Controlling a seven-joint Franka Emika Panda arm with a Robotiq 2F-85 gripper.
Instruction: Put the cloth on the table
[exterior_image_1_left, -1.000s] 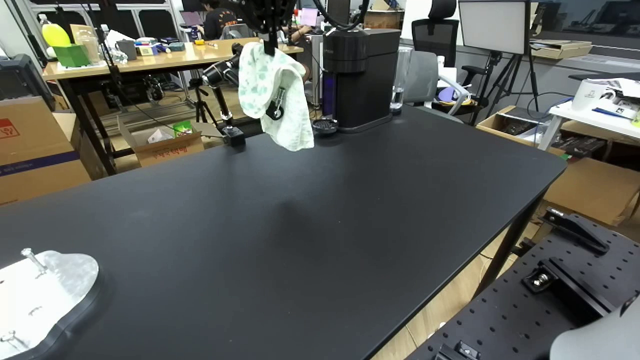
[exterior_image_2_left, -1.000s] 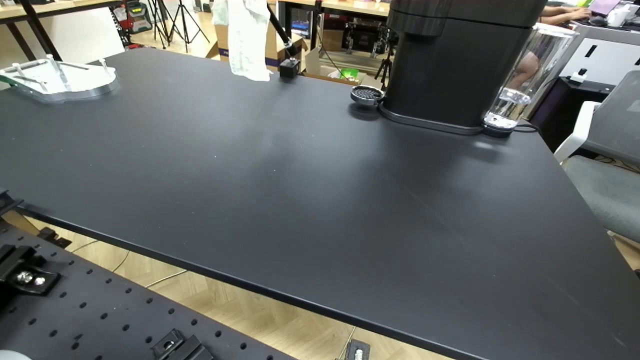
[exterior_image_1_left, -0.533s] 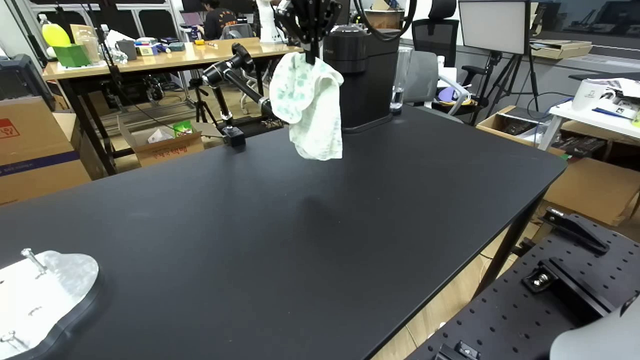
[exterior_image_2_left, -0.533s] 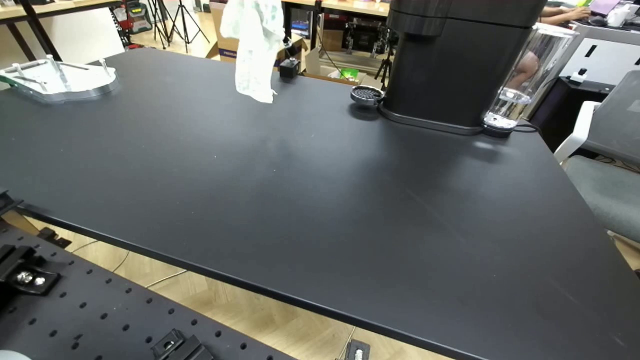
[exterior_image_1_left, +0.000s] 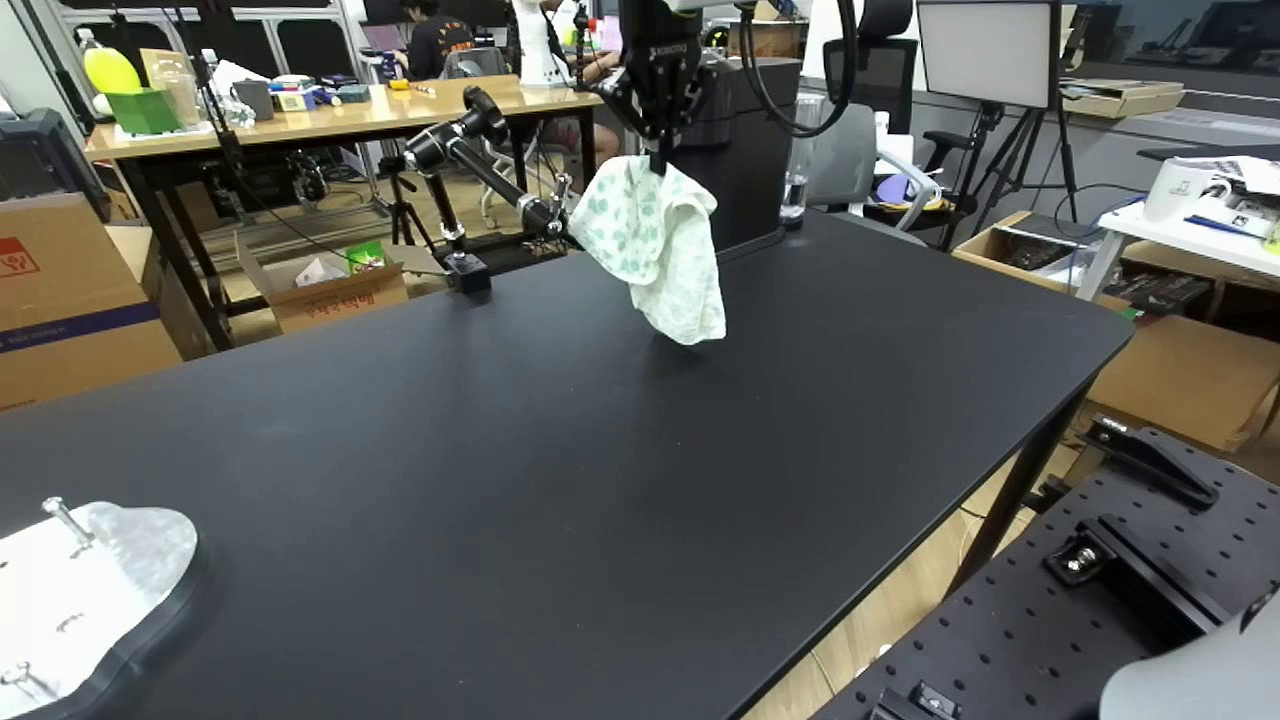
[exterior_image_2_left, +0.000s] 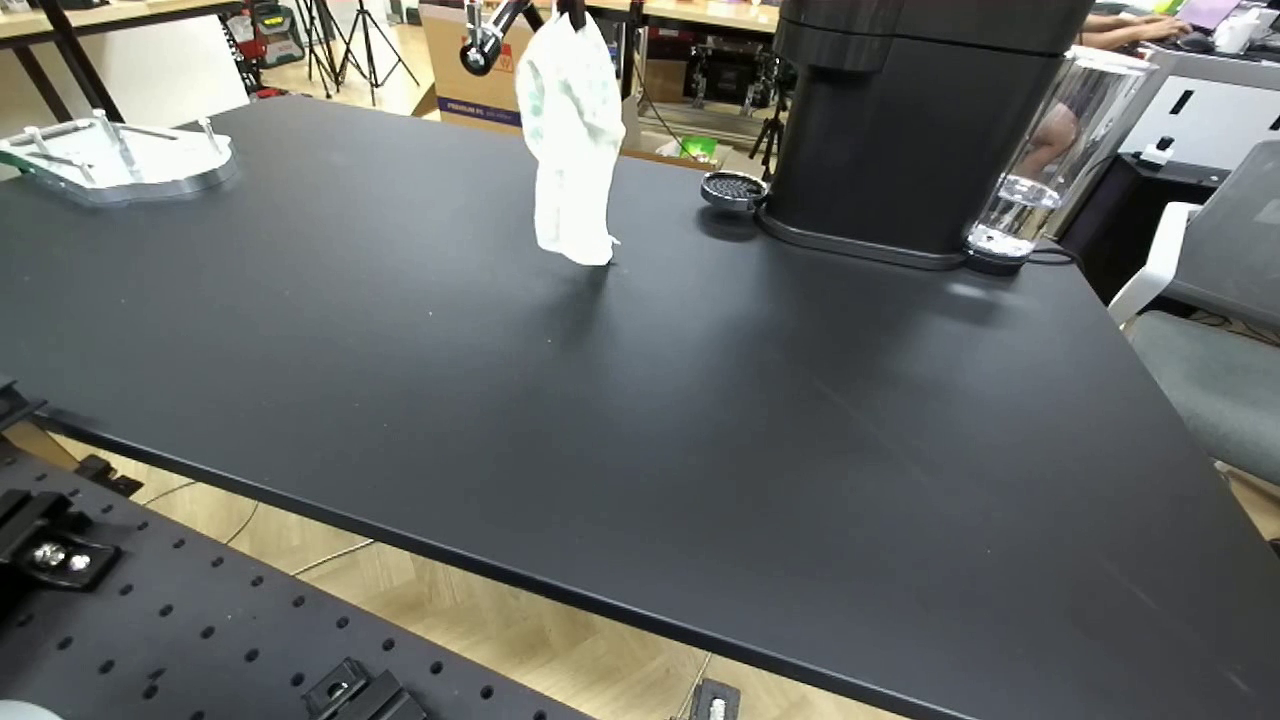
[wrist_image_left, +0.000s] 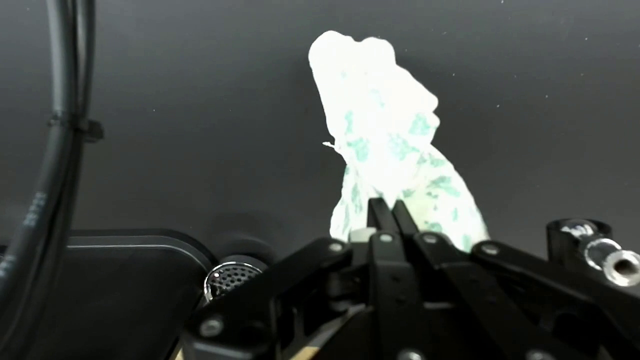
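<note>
Currently the cloth (exterior_image_1_left: 648, 235), white with green patches, hangs from my gripper (wrist_image_left: 390, 206) over the black table (exterior_image_1_left: 480, 520); I cannot tell whether its lower end touches the surface. I have the jaws drawn narrow, pinching the fabric's upper part. Off to one side I see a round perforated metal piece (exterior_image_2_left: 735, 188) just beside a tall black machine (exterior_image_2_left: 880, 150), and a clear cylinder (exterior_image_2_left: 1022, 190) next to that. Well apart from the cloth lies a pale, pegged slab (exterior_image_1_left: 110, 590).
</note>
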